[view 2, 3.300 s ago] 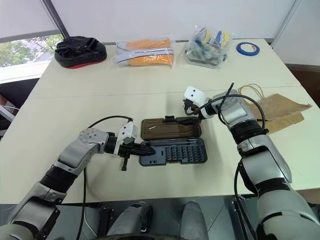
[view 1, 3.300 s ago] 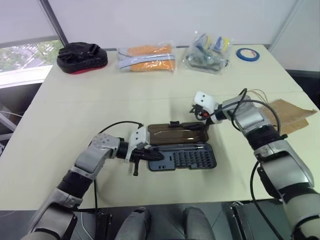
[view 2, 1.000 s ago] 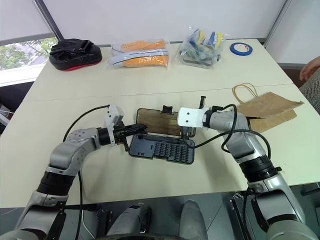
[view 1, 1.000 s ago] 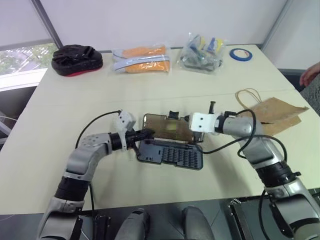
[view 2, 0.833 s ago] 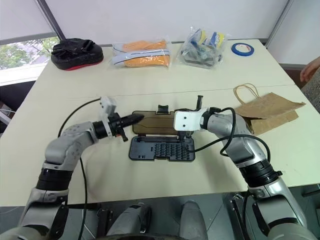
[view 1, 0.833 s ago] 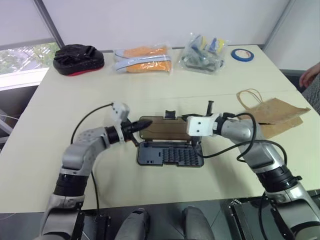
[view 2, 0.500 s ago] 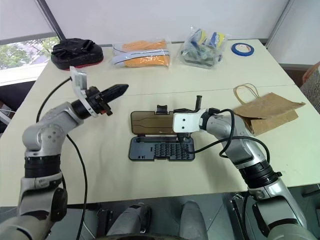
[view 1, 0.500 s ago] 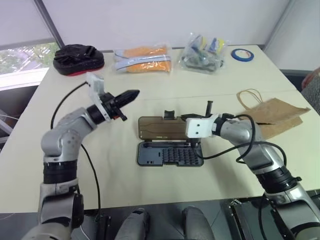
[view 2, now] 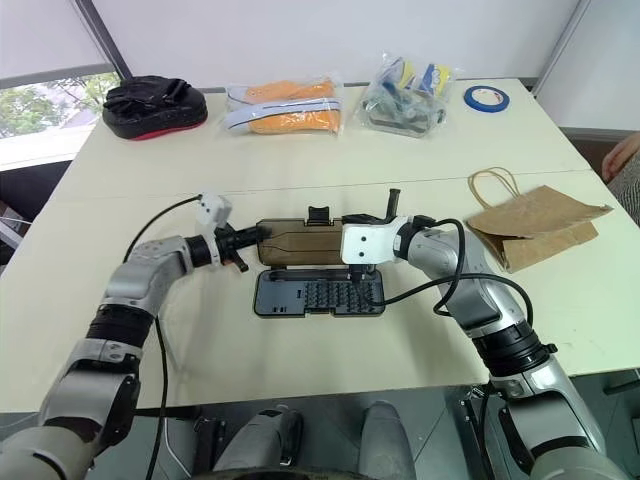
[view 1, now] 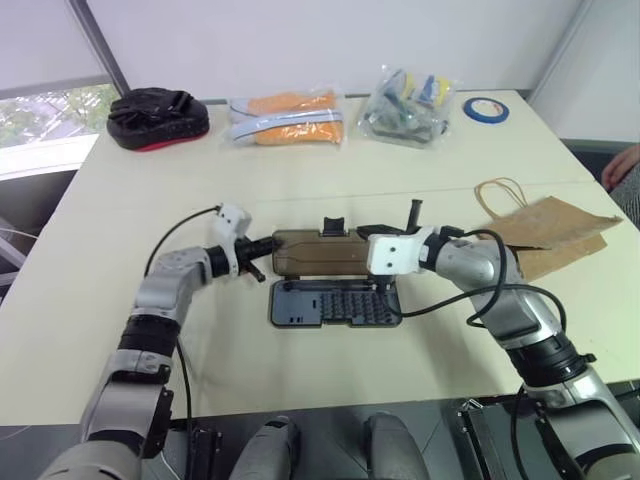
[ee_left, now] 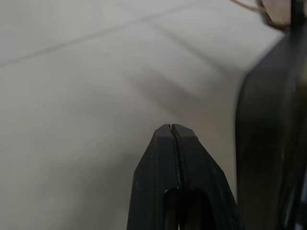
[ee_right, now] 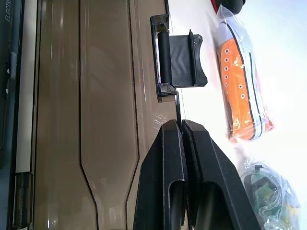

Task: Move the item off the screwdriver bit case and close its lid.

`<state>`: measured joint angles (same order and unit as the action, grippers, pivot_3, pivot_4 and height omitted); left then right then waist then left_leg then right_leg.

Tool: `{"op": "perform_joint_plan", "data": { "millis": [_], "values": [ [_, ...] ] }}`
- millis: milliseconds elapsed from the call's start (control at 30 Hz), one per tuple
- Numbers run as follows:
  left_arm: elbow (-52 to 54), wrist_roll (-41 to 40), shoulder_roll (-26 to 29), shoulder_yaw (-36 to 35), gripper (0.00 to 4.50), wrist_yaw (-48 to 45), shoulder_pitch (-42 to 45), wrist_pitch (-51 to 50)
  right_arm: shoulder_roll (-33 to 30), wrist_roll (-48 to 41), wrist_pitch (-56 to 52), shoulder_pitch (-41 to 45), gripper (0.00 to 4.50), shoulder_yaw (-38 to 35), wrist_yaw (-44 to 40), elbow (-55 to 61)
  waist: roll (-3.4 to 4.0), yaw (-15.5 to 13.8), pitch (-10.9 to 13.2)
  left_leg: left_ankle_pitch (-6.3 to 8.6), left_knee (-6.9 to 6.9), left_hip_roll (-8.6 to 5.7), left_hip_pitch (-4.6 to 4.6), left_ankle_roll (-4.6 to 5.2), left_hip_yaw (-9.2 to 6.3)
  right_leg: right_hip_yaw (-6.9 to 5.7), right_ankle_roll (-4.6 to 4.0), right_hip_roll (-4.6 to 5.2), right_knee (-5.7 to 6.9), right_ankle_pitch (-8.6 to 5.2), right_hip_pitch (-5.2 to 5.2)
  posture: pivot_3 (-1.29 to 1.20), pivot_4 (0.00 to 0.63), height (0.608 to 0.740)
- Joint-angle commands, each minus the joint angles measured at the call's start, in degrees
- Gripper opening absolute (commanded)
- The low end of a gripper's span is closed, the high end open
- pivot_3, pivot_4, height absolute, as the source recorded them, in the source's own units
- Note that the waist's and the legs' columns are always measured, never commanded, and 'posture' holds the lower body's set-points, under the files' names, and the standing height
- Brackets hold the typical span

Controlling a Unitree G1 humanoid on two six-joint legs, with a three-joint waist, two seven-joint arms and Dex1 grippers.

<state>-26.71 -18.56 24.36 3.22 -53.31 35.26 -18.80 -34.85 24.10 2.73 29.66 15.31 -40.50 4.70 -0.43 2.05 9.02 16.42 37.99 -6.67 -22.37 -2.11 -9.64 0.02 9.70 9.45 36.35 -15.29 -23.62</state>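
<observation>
The screwdriver bit case (view 1: pixel 335 304) lies open at mid-table, its rows of bits showing. Its smoky-brown lid (view 1: pixel 322 252) stands tilted up from the hinge, with the black latch tab (view 1: pixel 333 226) on the far edge. My left gripper (view 1: pixel 264 247) is shut and empty, its tip right beside the lid's left end. At the lid's right end my right gripper (ee_right: pixel 181 125) is shut too, its tips at the lid's free edge close to the latch tab (ee_right: pixel 178 61). The item, a creased brown paper bag (view 1: pixel 545 226), lies flat on the table to the right, off the case.
Along the far edge sit a black-and-red pouch (view 1: pixel 158 115), a clear bag of orange shoes (view 1: pixel 288 118), a clear bag of mixed items (view 1: pixel 410 104) and a blue tape roll (view 1: pixel 481 108). A person's hand (view 1: pixel 626 165) shows at the right edge.
My left arm swung up and away to the left, then came back down to the lid's left end. The lid, earlier lying flat open, now stands tilted up. My right gripper stayed by its right end.
</observation>
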Motion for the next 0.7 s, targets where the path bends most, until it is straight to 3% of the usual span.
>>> {"op": "perform_joint_plan", "data": {
  "millis": [33, 133, 233, 367, 467, 567, 700],
  "values": [
    [1.06, 0.89, -0.10, 0.44, 0.00, -2.54, 1.71, 2.06, 0.32, -0.14, -0.26, -0.20, 0.03, -0.87, 0.87, 3.50, 0.00, 0.01, 0.00, 0.00, 0.00, 0.00, 0.00, 0.00, 0.00, 0.00, 0.00, 0.00, 0.00, 0.00, 0.00, 0.00, 0.150, 0.740],
    [0.59, 1.26, -0.44, 0.20, 0.00, -2.96, 1.94, 2.07, 0.30, -0.36, -1.42, -0.64, 0.03, -0.75, 0.25, 3.69, 0.00, 0.01, 0.00, 0.00, 0.00, 0.00, 0.00, 0.00, 0.00, 0.00, 0.00, 0.00, 0.00, 0.00, 0.00, 0.00, 0.150, 0.740],
    [0.30, 1.69, -0.65, 0.23, 0.00, -3.37, 1.87, 2.38, 0.31, -0.96, -2.80, -0.87, 0.95, -0.89, -0.51, 4.59, 0.00, -0.08, 0.00, 0.00, 0.01, 0.00, 0.00, 0.00, -0.01, 0.00, 0.00, 0.00, 0.00, 0.00, 0.01, 0.00, 0.150, 0.740],
    [0.70, 2.04, -0.97, 0.11, 0.00, -3.86, 1.68, 2.73, -0.09, -2.83, -8.05, -0.83, 2.94, -2.70, -2.60, 6.83, 0.00, -0.07, 0.00, 0.00, 0.01, 0.00, 0.00, 0.00, -0.01, 0.00, 0.00, 0.00, 0.00, 0.00, 0.00, 0.00, 0.150, 0.740],
    [1.74, 1.69, -1.06, -0.07, 0.00, -4.23, 1.56, 2.63, -1.78, -10.44, -18.12, -1.66, 4.46, -5.99, -10.11, 12.01, 0.00, -0.20, 0.00, 0.00, 0.01, 0.00, -0.01, 0.00, -0.01, 0.00, 0.00, 0.00, 0.00, 0.00, 0.01, 0.00, 0.150, 0.740],
    [2.28, 1.58, -1.00, -0.24, 0.00, -4.73, 1.71, 2.87, -5.05, -17.98, -24.67, -2.84, 4.46, -8.42, -17.10, 18.47, 0.00, -0.86, 0.00, 0.01, 0.02, 0.01, -0.02, 0.02, -0.03, -0.01, 0.00, 0.01, -0.03, 0.00, 0.02, 0.00, 0.150, 0.740],
    [3.20, 0.55, -0.28, -0.75, 0.00, -6.70, 3.23, 2.27, -10.93, -33.69, -42.00, -2.27, 4.46, -16.54, -25.11, 27.87, -0.02, -1.32, 0.03, 0.01, 0.02, 0.08, -0.04, 0.03, -0.02, -0.02, 0.00, 0.00, -0.07, 0.00, 0.04, 0.00, 0.150, 0.740]
  ]
}}
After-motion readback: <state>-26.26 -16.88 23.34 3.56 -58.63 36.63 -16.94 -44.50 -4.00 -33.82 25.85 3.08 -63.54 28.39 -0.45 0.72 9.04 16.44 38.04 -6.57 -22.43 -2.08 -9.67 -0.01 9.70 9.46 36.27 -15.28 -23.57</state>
